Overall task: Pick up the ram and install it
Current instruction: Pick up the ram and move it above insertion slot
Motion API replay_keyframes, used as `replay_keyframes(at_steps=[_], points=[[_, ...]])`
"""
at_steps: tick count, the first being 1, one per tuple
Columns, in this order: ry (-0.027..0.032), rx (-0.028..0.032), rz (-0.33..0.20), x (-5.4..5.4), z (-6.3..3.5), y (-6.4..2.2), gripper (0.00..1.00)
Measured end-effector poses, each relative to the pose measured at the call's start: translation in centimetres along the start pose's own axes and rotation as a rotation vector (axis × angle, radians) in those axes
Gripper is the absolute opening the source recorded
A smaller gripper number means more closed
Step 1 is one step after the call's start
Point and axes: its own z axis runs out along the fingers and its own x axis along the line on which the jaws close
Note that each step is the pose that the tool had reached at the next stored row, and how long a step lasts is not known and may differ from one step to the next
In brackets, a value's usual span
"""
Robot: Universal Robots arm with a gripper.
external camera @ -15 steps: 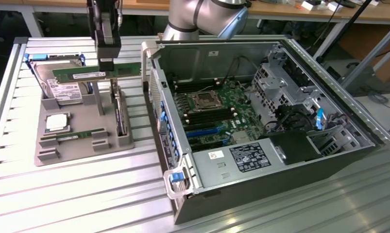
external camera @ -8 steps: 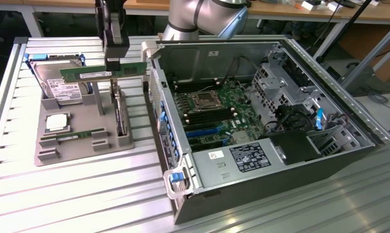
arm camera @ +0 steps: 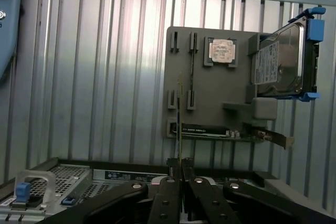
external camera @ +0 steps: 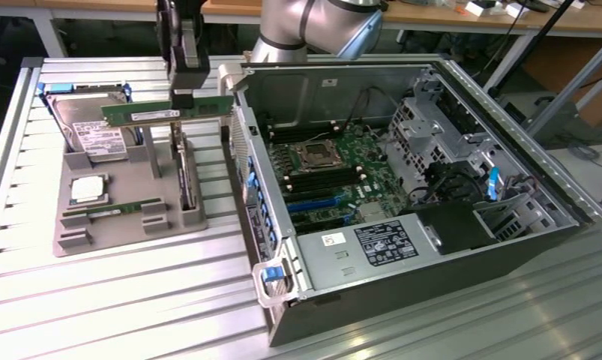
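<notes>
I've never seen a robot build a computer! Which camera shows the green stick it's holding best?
The exterior view: the ram shows its long green face, clamped in the gripper. In the wrist view the ram is edge-on, just a thin line.

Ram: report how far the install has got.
Done: the ram is off the grey parts tray, clamped in the gripper. In hand: it hangs level above the tray, just outside the open computer case. Left: it is not yet over the motherboard, nor seated in any slot there.
</notes>
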Motion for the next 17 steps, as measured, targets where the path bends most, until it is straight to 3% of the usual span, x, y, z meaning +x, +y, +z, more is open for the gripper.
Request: replay_keyframes(at_steps=[17], points=[[0.0, -0.0008, 0.0, 0.1, -0.13, -1.53, 0.13]])
